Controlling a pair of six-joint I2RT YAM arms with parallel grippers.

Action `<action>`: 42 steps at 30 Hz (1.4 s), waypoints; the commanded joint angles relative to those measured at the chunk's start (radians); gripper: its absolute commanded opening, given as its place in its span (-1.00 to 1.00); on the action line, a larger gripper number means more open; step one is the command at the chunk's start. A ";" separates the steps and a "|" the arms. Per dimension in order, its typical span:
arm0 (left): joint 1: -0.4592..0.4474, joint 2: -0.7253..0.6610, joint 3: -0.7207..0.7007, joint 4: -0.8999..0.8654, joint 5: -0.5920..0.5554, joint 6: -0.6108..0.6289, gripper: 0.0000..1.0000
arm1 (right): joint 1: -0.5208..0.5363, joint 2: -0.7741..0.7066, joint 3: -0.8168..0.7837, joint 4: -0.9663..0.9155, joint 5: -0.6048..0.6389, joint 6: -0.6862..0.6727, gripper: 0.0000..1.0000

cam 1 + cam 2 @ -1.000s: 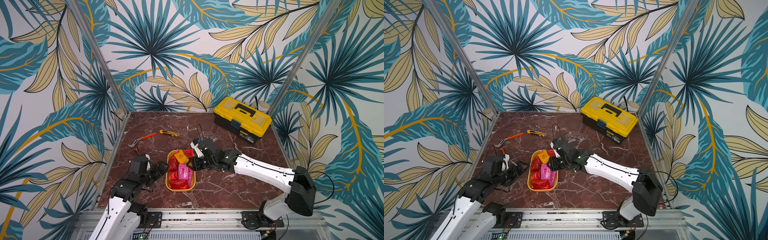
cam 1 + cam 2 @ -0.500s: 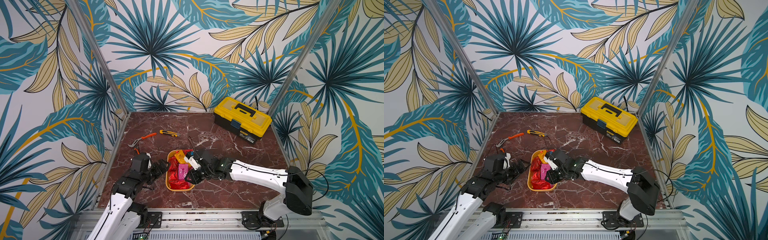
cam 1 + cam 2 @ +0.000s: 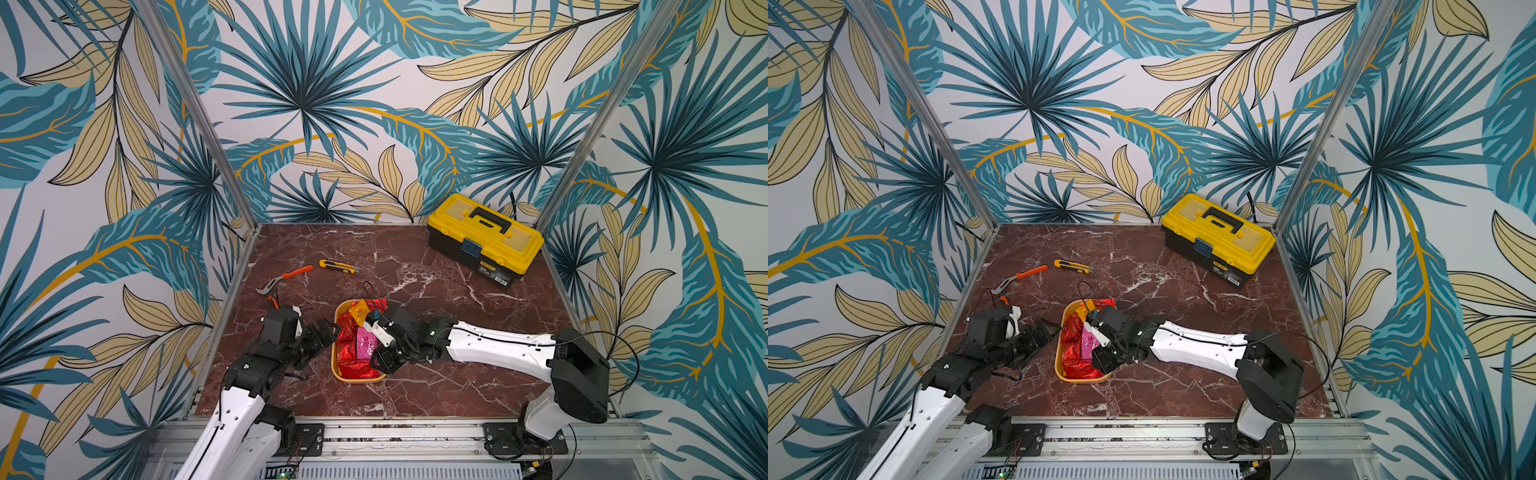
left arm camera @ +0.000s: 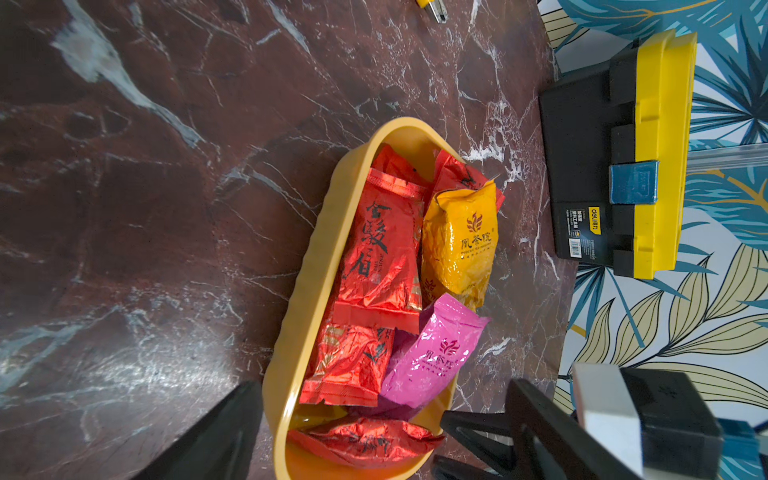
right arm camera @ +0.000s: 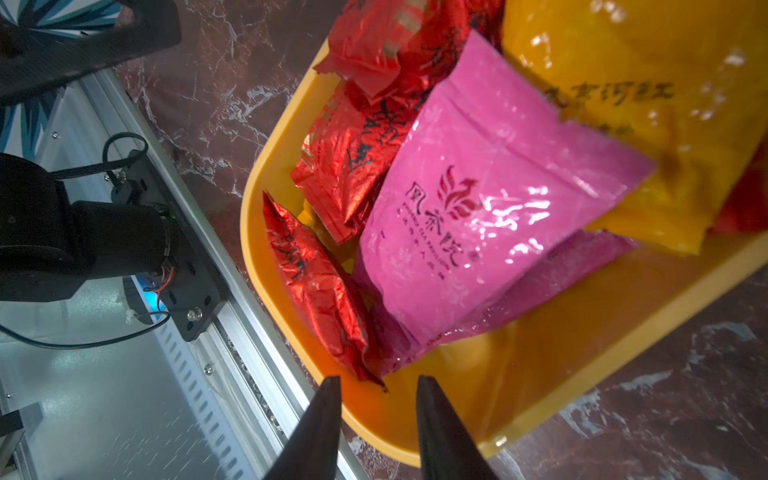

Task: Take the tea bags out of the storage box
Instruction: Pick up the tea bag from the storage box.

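The storage box (image 3: 357, 379) (image 3: 1077, 379) is a shallow mustard-yellow tray near the table's front. It holds several tea bags: crinkly red ones (image 4: 378, 249) (image 5: 320, 282), a pink one (image 3: 365, 343) (image 5: 478, 208) and an orange-yellow one (image 4: 457, 245). My left gripper (image 3: 330, 330) (image 4: 384, 386) is open wide at the tray's left rim and holds nothing. My right gripper (image 3: 376, 359) (image 5: 378, 382) hangs over the tray's near right corner. Its jaws stand a narrow gap apart, just short of a red bag's tip, with nothing between them.
A yellow-lidded black toolbox (image 3: 486, 239) stands at the back right. A yellow utility knife (image 3: 338, 266) and orange-handled pliers (image 3: 284, 279) lie at the back left. The metal front rail (image 3: 395, 434) runs just in front of the tray's near end.
My right gripper has moved from the tray's far end along its right side to the near corner and narrowed a little. My left gripper has edged toward the tray's left rim.
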State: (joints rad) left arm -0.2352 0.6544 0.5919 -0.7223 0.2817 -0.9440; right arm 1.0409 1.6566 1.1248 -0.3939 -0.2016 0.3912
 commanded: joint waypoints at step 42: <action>-0.004 0.018 0.078 0.024 0.014 0.015 0.98 | 0.025 -0.072 0.087 -0.021 -0.013 -0.050 -1.00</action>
State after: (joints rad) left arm -0.2352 0.6537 0.5987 -0.7223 0.3000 -0.9573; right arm 1.0607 1.6459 1.1858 -0.3969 -0.2104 0.3546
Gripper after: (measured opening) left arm 0.987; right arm 0.063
